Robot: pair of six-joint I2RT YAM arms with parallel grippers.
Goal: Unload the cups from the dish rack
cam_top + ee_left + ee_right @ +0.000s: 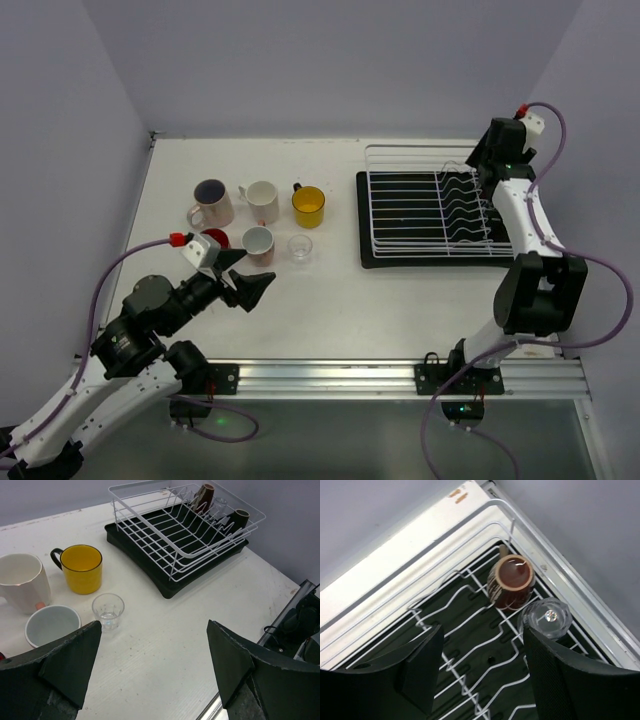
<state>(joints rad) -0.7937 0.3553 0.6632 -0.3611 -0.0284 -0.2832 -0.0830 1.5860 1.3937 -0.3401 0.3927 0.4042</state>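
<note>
Brown mug [512, 582] in rack [470, 587], right tool [482, 636] spread

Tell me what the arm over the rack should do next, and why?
Probably lower the right gripper onto the dark brown cup: its jaws stand open and empty, and that cup sits in the dish rack just ahead, beside a clear glass.

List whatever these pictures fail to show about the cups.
- Top view: the right arm covers the dish rack's right end, hiding the cups left there.
- Top view: the red cup is mostly hidden behind the left arm.
- Left wrist view: the white mug is cut off by the left edge.
</note>
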